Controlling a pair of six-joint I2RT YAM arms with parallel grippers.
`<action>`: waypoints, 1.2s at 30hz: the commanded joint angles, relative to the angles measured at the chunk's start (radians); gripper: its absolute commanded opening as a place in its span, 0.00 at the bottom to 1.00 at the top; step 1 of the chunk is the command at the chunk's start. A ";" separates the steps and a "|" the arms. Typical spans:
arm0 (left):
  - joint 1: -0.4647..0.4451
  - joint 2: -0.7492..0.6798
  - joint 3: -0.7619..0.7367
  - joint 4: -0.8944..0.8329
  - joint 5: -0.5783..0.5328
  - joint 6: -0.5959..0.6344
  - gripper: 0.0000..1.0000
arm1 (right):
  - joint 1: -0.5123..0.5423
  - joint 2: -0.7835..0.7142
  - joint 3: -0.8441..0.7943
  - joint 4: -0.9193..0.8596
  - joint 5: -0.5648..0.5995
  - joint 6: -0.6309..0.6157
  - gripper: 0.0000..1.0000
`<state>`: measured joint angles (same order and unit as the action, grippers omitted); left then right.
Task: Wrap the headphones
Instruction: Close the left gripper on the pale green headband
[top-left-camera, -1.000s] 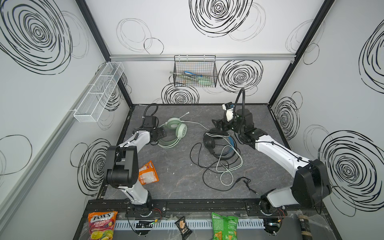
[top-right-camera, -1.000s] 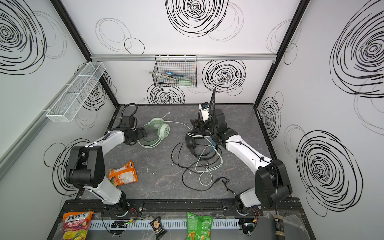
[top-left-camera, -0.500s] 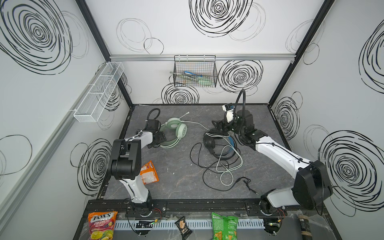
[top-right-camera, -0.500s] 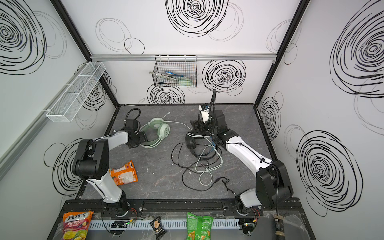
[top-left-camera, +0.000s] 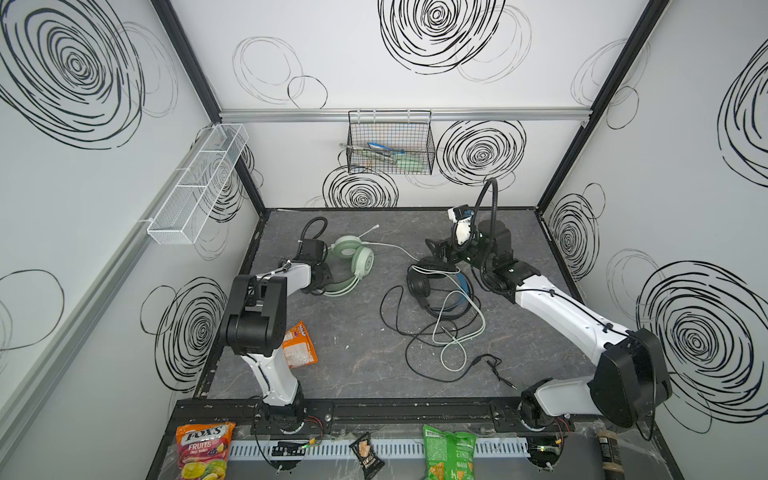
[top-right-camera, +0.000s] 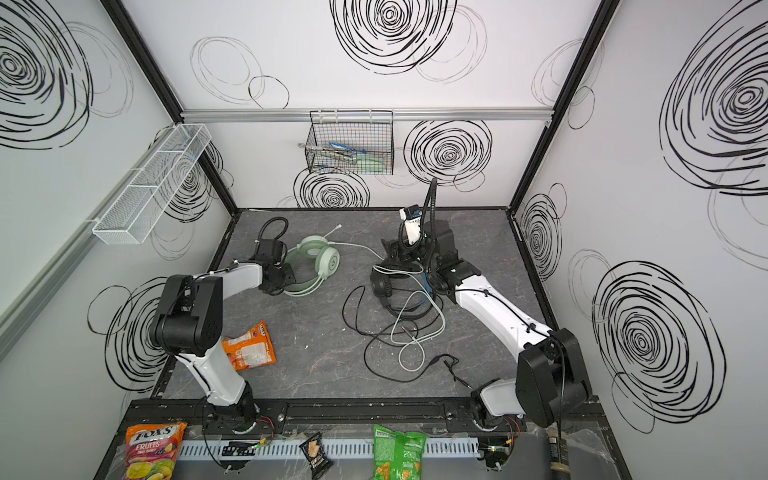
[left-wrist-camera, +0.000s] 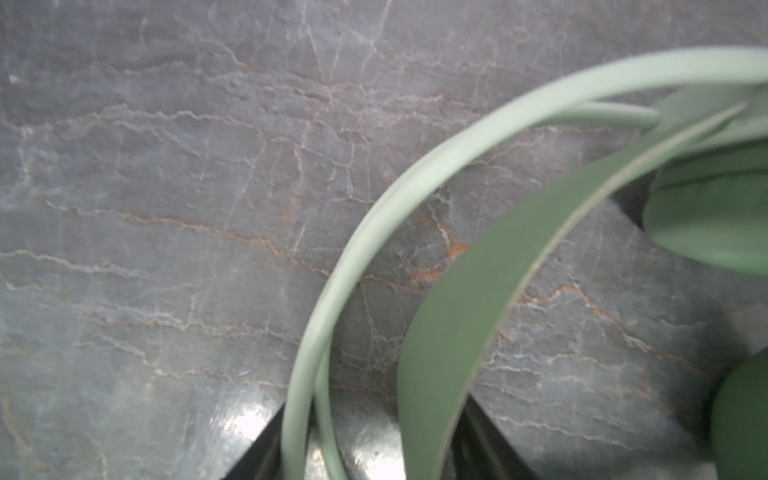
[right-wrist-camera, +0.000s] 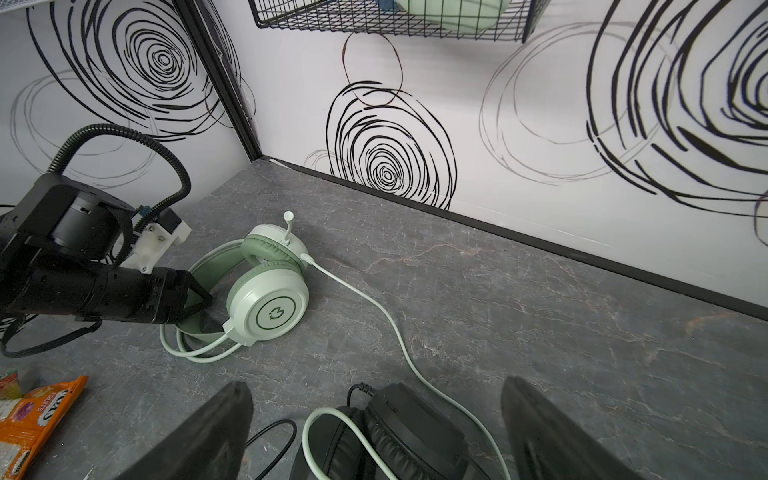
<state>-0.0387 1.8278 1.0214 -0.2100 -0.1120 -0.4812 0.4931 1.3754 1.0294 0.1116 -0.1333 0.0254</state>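
Left pincer (right-wrist-camera: 203, 307) sits round the headband (left-wrist-camera: 457, 311) of the mint-green headset (right-wrist-camera: 270, 307), a finger on either side. Honestly can't tell if it's clamped or just loose. That headset lies back left on the bench (top-left-camera: 361, 353). Right pincer (right-wrist-camera: 376, 399) is spread wide with nothing held, hanging over the black headset (top-left-camera: 419, 286) mid-bench. The white cable (right-wrist-camera: 374, 307) loops across its earcup, with the black cable (top-left-camera: 382, 308) tangled in front.

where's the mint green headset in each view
In a top view: mint-green headset, back left of the table.
In a top view: same spot.
Left wrist: only its headband, close up.
Right wrist: lying beyond the black headset.
Shared landmark: black wire basket, not in left wrist.
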 joint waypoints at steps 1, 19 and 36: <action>-0.022 0.042 0.016 0.012 -0.001 0.018 0.50 | 0.004 -0.040 -0.002 0.002 0.022 -0.012 0.97; -0.177 0.100 0.164 -0.057 -0.087 0.152 0.23 | 0.009 -0.073 -0.033 -0.010 0.052 -0.009 0.97; -0.174 0.102 0.182 -0.103 -0.052 0.205 0.63 | 0.010 -0.091 -0.046 -0.010 0.037 -0.012 0.97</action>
<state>-0.2195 1.9690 1.2247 -0.2939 -0.1757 -0.2726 0.4984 1.3220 0.9970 0.1032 -0.0902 0.0246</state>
